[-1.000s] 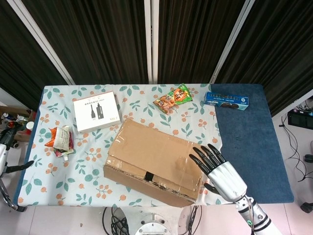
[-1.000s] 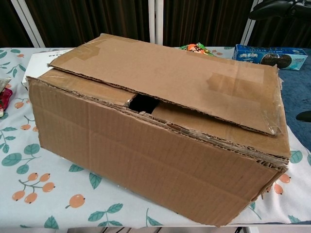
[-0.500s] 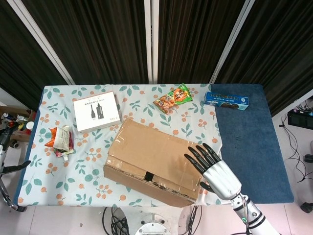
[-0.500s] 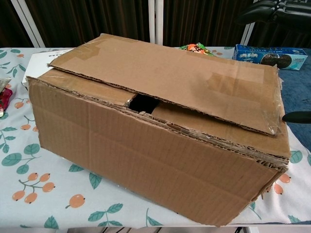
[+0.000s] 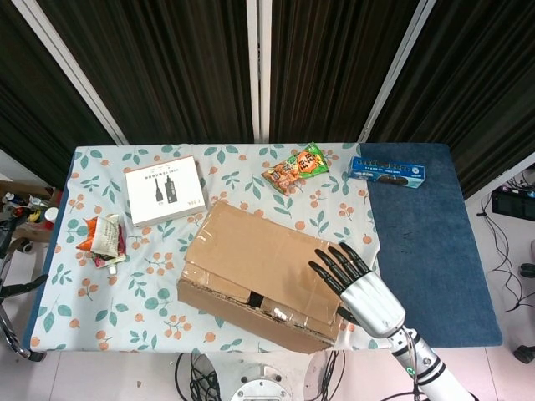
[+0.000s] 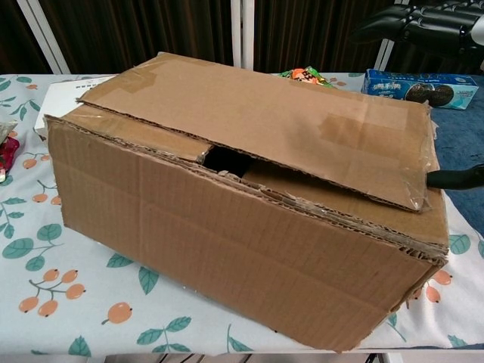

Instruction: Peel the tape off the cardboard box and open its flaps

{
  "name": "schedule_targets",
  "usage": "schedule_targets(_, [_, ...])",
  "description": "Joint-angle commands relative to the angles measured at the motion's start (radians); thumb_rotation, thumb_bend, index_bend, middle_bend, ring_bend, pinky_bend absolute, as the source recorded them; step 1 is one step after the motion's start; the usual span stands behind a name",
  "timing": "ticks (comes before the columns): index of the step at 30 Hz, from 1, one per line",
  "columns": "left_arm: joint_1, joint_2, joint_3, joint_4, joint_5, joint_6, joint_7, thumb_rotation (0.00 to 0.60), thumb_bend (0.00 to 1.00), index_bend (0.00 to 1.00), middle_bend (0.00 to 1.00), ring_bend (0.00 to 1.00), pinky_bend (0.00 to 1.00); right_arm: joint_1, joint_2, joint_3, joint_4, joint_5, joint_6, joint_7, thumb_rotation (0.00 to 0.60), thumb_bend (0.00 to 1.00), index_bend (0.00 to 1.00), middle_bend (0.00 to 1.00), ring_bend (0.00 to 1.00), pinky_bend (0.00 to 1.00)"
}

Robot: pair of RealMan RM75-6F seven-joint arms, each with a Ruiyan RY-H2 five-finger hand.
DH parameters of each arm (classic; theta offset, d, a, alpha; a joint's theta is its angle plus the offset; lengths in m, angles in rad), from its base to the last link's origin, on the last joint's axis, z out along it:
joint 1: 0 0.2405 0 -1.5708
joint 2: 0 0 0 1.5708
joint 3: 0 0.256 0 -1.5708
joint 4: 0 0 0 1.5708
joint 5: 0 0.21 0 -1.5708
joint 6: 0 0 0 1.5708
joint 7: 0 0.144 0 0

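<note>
One large brown corrugated cardboard box (image 5: 261,277) sits at the near middle of the floral-print tablecloth (image 5: 142,292), turned at an angle to the table's edge. Its long top flap (image 6: 257,125) lies nearly flat over the opening, and the chest view shows a dark gap (image 6: 225,160) where the flaps meet at the front edge. Clear tape (image 6: 344,132) shines on the flap's right part and wrinkles over the right end.

At about four o'clock from the box's centre, the right hand (image 5: 358,284) hovers with black fingers (image 5: 330,267) spread and straight, reaching over the box's right end; it holds nothing. The thumb (image 6: 454,178) shows beside the box's right end in the chest view. Whether any fingertip touches the cardboard cannot be told. The left hand shows only at the far left edge of the head view.

At ten o'clock from the box lies a white flat carton (image 5: 165,190), at nine o'clock a crumpled snack wrapper (image 5: 102,238), at twelve an orange snack bag (image 5: 294,168), and at two, on the dark blue mat (image 5: 426,242), a blue biscuit box (image 5: 387,171).
</note>
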Motion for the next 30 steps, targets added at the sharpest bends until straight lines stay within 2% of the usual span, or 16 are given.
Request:
schedule_targets(1, [0.001, -0.006, 0.0, 0.008, 0.003, 0.001, -0.004, 0.581, 0.0, 0.08, 0.13, 0.11, 0.19, 0.001, -0.006, -0.004, 0.014, -0.006, 0.008, 0.01, 0.6, 0.03, 0.0, 0.0, 0.0, 0.0])
schedule_targets(5, [0.003, -0.015, -0.002, 0.017, 0.009, 0.007, -0.008, 0.584, 0.0, 0.08, 0.13, 0.11, 0.19, 0.0, -0.017, -0.014, 0.04, -0.017, 0.02, 0.034, 0.6, 0.07, 0.0, 0.0, 0.0, 0.0])
schedule_targets(16, [0.008, -0.048, -0.006, 0.05, 0.033, 0.038, 0.007, 0.585, 0.0, 0.08, 0.13, 0.11, 0.19, 0.002, -0.072, -0.029, 0.154, -0.08, 0.096, 0.146, 0.6, 0.37, 0.0, 0.0, 0.0, 0.0])
schedule_targets(23, [0.009, -0.056, -0.009, 0.054, 0.032, 0.038, 0.008, 0.587, 0.0, 0.08, 0.13, 0.11, 0.19, 0.005, -0.109, -0.017, 0.207, -0.102, 0.146, 0.179, 0.6, 0.43, 0.0, 0.0, 0.0, 0.0])
schedule_targets(30, [0.008, -0.054, -0.01, 0.051, 0.032, 0.034, 0.001, 0.588, 0.0, 0.08, 0.13, 0.1, 0.19, 0.009, -0.151, 0.04, 0.267, -0.069, 0.213, 0.229, 0.6, 0.46, 0.0, 0.0, 0.0, 0.0])
